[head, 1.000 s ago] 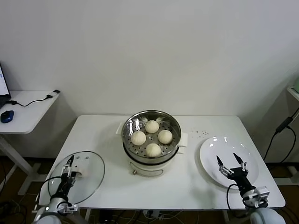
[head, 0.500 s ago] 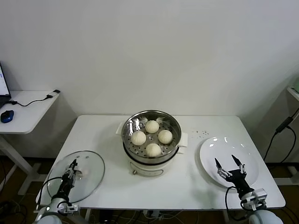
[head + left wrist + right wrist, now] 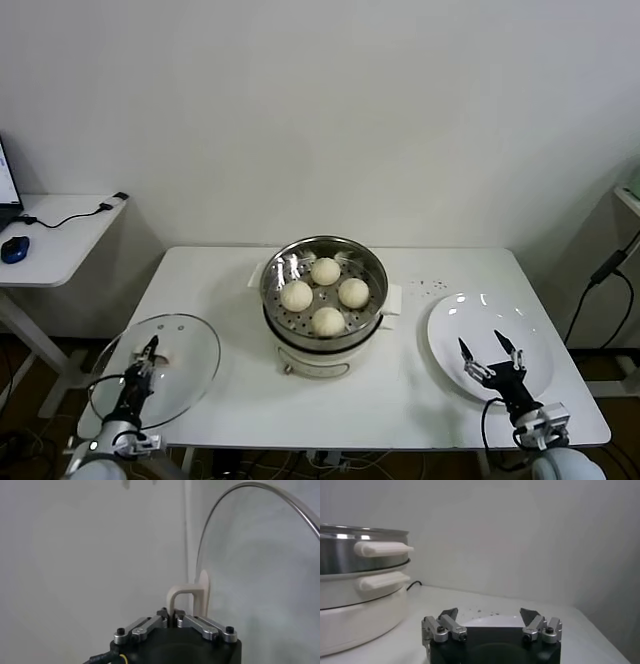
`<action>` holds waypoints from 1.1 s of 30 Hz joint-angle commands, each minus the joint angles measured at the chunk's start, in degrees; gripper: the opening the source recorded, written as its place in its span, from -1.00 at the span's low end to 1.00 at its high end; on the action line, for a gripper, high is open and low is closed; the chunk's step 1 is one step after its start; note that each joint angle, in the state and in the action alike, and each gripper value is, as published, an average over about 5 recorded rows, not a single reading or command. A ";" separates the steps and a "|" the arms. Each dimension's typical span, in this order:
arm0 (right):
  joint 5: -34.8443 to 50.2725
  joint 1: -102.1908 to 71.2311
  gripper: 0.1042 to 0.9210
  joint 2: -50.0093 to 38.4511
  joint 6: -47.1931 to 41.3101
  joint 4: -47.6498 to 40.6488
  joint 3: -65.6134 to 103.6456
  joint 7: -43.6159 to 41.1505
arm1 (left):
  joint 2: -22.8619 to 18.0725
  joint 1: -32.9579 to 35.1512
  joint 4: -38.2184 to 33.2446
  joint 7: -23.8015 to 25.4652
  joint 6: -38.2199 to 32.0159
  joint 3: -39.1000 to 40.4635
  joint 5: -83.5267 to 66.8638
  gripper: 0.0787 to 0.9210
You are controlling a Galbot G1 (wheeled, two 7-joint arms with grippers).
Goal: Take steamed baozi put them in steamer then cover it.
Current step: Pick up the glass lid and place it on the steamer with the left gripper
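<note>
Left gripper (image 3: 143,362): at the table's front-left corner, jaws pinched tight on the white handle (image 3: 186,596) of the cover (image 3: 160,369)
Right gripper (image 3: 492,358): idle above the empty white plate (image 3: 452,330) at the right, jaws spread wide, nothing between them
Cover: clear glass lid, overhanging the front-left edge of the table (image 3: 420,400), well apart from the steamer (image 3: 324,282)
Baozi (image 3: 328,320): inside the steamer basket, centre of the table, uncovered
Step in hand: judged as the cover grasp just made, lift and carry to the steamer not yet done
Risk, slip: narrow pinch on a thin handle, heavy glass disc likely to swing or twist out of the jaws once raised
Risk, collision: low carry could knock the rim against the steamer wall or its side handle (image 3: 382,548)
Risk, misplacement: off-centre lowering could leave the cover tilted on the rim or pressing a bun
Count, baozi: four, all in the steamer
Count, steamer: one
Count, cover: one
Count, plate: one
Count, grippers: two
</note>
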 commanded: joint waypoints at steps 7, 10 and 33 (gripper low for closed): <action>-0.44 2.50 0.76 -1.55 -0.23 -1.28 -1.21 0.36 | 11.54 8.21 -31.69 7.39 22.93 8.98 -9.55 -0.85; -0.80 3.23 0.76 -1.81 -0.34 -1.52 -1.67 0.63 | 14.96 6.13 -33.97 8.74 28.55 14.51 -9.56 -0.85; -2.83 4.99 0.76 -2.94 -1.10 -2.22 -2.27 2.40 | 10.63 -27.67 -25.60 34.09 56.63 54.86 6.19 -0.85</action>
